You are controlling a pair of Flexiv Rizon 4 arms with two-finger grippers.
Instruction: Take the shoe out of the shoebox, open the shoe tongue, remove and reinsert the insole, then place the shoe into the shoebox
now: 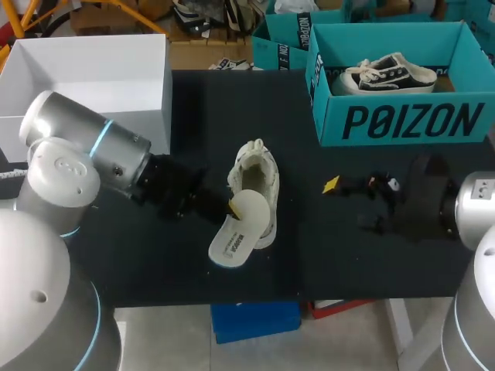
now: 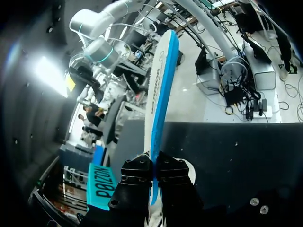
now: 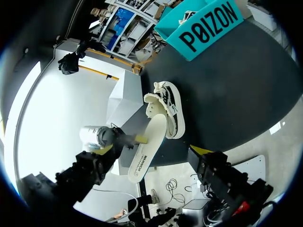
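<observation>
Insole [image 1: 238, 232] clamped by its edge in left tool [image 1: 230, 207]; right tool [image 3: 154, 149] spread wide, holding nothing.

In the left wrist view your left hand [image 2: 155, 189] shows none of its yellow tips, and it covers nearly all of the shoe [image 2: 191, 172]; only a pale sliver peeks out beside it. In the head view, the insole [image 1: 240, 228] blocks only part of the shoe's opening, so you can still see inside. Your right hand [image 1: 346, 202] melts into the dark worktop [image 1: 309, 263], one yellow tip readable. The shoebox [image 1: 402, 124] wall hides the second shoe's [image 1: 390, 73] sole.
</observation>
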